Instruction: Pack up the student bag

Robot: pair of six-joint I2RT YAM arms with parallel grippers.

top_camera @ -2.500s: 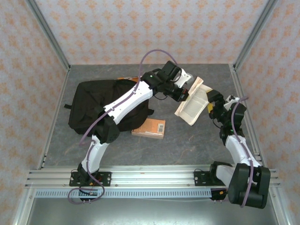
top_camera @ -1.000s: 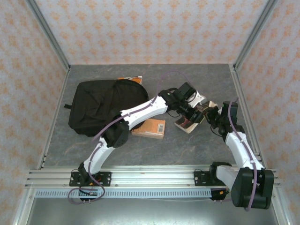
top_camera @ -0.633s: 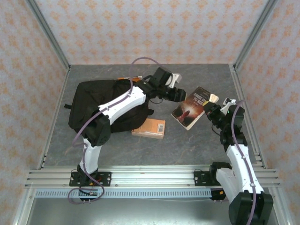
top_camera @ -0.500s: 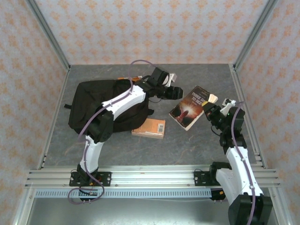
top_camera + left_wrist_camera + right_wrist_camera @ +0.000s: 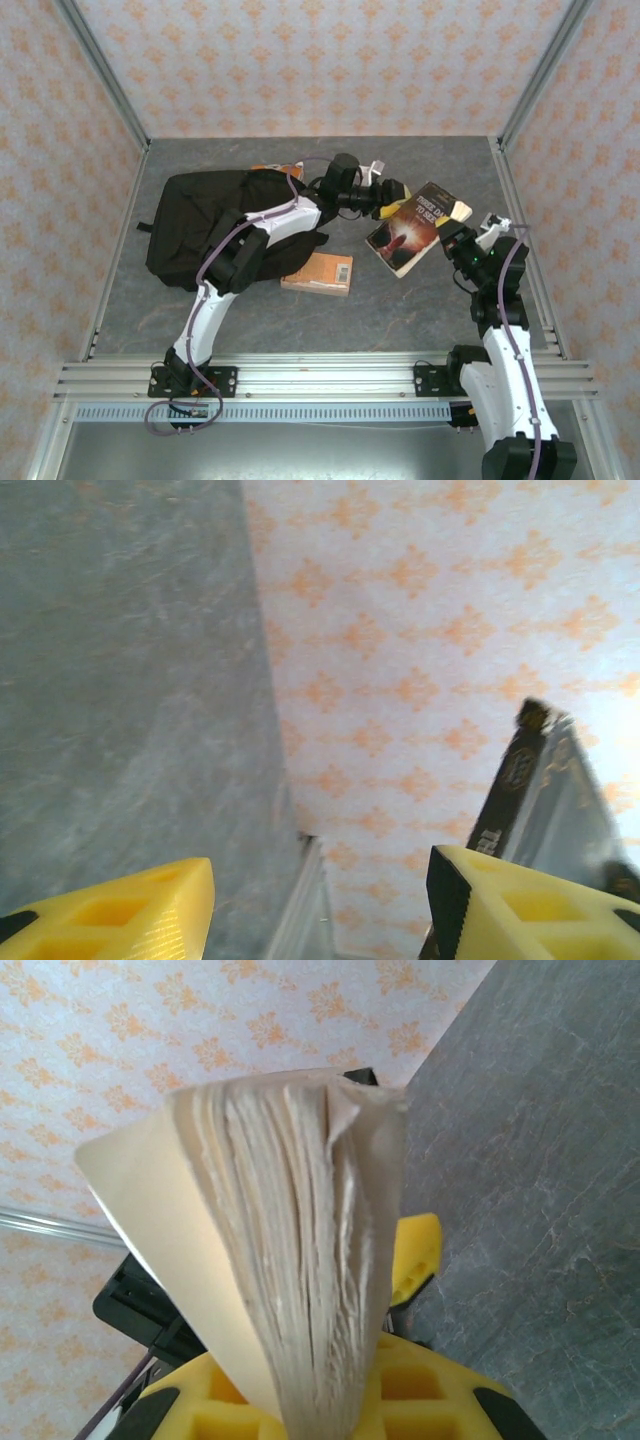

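Top external, left pincer (image 5: 386,203) nearer book (image 5: 408,232)

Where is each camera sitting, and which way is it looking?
Top external: above and behind the arms, looking down on the table, black backpack, paperback book and both arms.
Left wrist: on the left arm, facing the wall past its open left gripper.
Right wrist: on the right arm, facing the book's pages clamped in the right gripper.
Shared: all three see the book.
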